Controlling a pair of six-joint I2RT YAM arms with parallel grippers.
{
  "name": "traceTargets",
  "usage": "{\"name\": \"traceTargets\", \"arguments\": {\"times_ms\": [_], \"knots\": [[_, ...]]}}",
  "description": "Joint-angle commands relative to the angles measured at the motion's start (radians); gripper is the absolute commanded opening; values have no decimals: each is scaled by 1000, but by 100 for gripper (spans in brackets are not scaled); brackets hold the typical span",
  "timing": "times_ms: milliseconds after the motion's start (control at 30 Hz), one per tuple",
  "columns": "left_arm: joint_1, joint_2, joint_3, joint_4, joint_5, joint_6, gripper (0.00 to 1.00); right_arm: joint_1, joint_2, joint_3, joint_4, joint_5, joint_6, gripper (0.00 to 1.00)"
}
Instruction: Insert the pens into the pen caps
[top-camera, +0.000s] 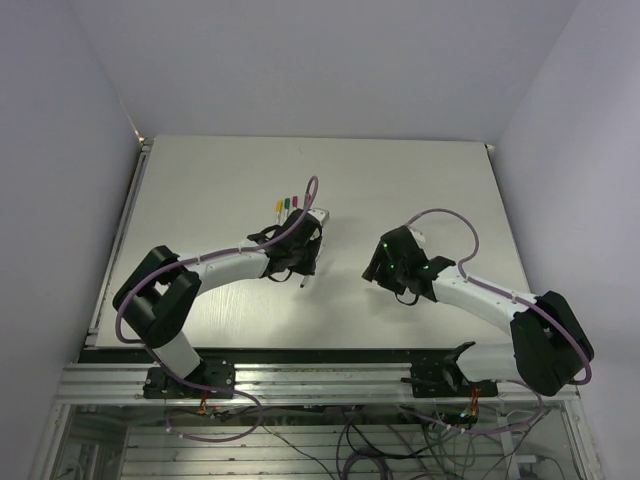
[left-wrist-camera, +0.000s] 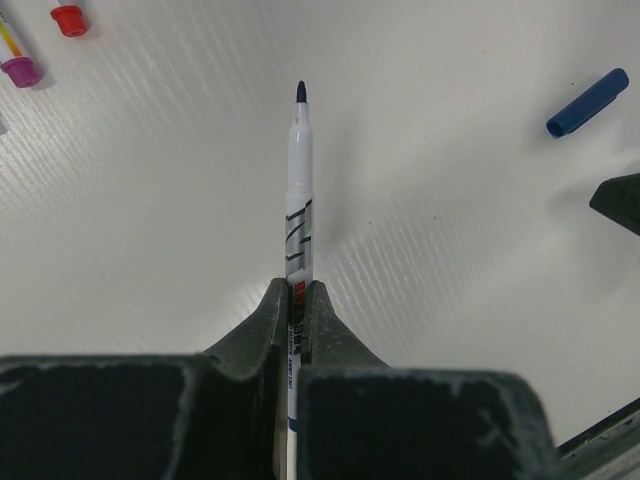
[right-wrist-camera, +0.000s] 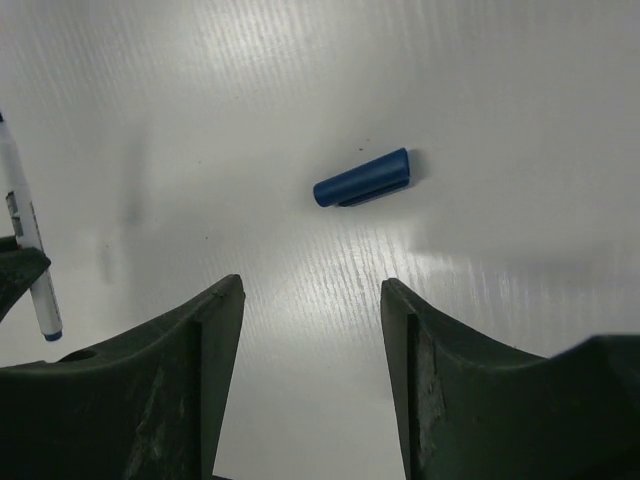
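My left gripper (left-wrist-camera: 298, 288) is shut on a white pen (left-wrist-camera: 300, 180) whose bare dark blue tip points away from the fingers, just above the table. In the top view this gripper (top-camera: 300, 270) sits at mid-table with the pen's back end poking out toward the near edge. A blue pen cap (right-wrist-camera: 362, 179) lies on its side on the table, a short way ahead of my right gripper (right-wrist-camera: 312, 285). That gripper is open, with only bare table between its fingers. The same cap (left-wrist-camera: 587, 102) shows at the upper right of the left wrist view.
Three capped pens, yellow (top-camera: 278, 207), green (top-camera: 287, 203) and pink-purple (top-camera: 296, 200), lie side by side just beyond the left gripper. A red cap end (left-wrist-camera: 68, 20) and a purple one (left-wrist-camera: 20, 70) show at the left wrist view's top left. The held pen (right-wrist-camera: 25, 240) appears at the right wrist view's left edge.
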Motion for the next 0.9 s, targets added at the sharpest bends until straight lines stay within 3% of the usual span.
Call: {"name": "traceTargets", "arguments": {"times_ms": [0,67,133,867], "knots": [[8,-2,16,26,27,18,7,0,-1,3,-58,74,135,54],[8,1,21,26,29,23,7,0,16,17,-73,92,159,44],[9,7,25,24,31,29,7,0,39,37,-88,110,176,42],[14,7,13,40,61,46,7,1,219,150,-113,212,296,46]]}}
